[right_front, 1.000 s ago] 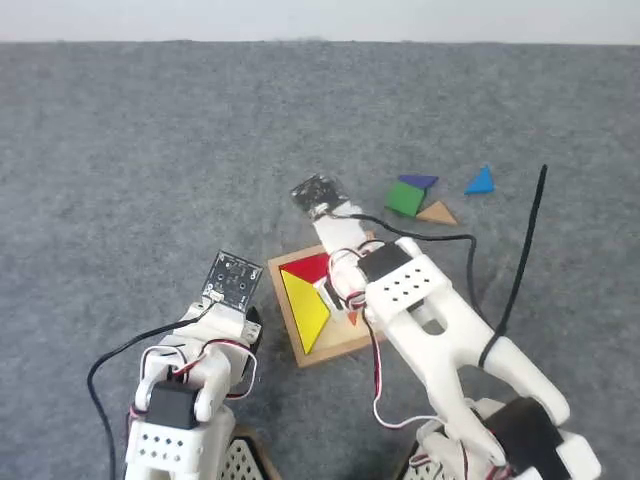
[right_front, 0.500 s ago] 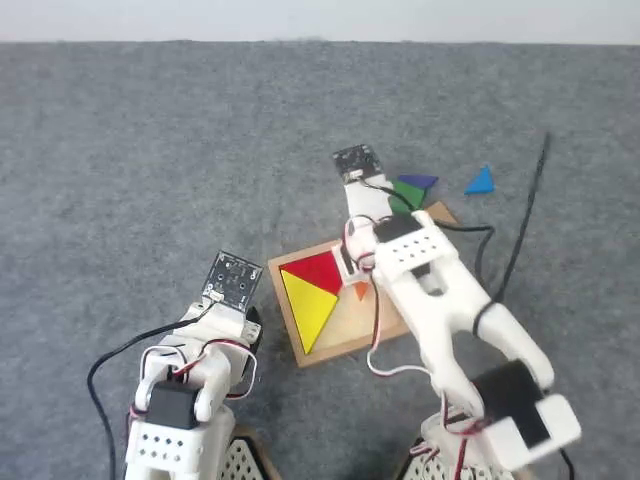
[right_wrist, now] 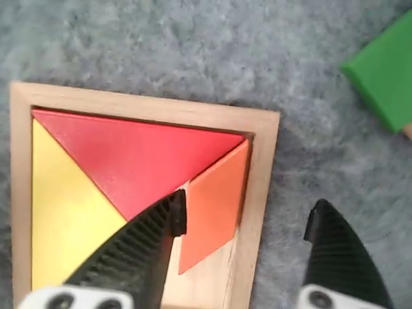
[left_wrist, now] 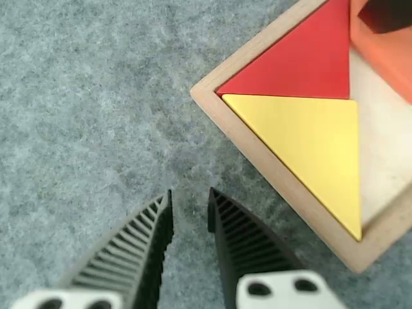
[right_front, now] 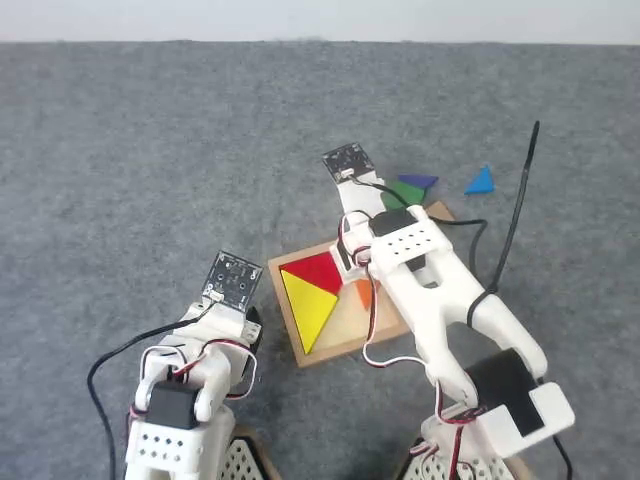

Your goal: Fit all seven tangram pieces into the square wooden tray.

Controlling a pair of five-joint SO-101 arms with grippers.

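Observation:
The square wooden tray (right_front: 340, 348) lies mid-table with a red triangle (right_front: 315, 270), a yellow triangle (right_front: 308, 305) and an orange piece (right_front: 362, 292) inside. My right gripper (right_wrist: 248, 211) hangs open above the tray rim (right_wrist: 261, 167). One finger stands over the orange piece (right_wrist: 215, 206), the other outside the tray. My left gripper (left_wrist: 190, 212) rests slightly open over bare carpet, just short of the tray corner (left_wrist: 257, 149). A green square (right_front: 405, 192), a purple piece (right_front: 420, 181), a tan triangle (right_front: 440, 212) and a blue triangle (right_front: 481, 181) lie loose beyond the tray.
Grey carpet covers the whole table. My right arm (right_front: 430, 290) stretches across the tray's right side, trailing a black cable (right_front: 515, 230). The left arm (right_front: 190, 390) sits low at the front left. Open carpet spreads to the left and far side.
My right arm has swung from over the tray's middle toward its far right corner. The orange piece now lies beside the red triangle, free of the fingers. The left arm is still.

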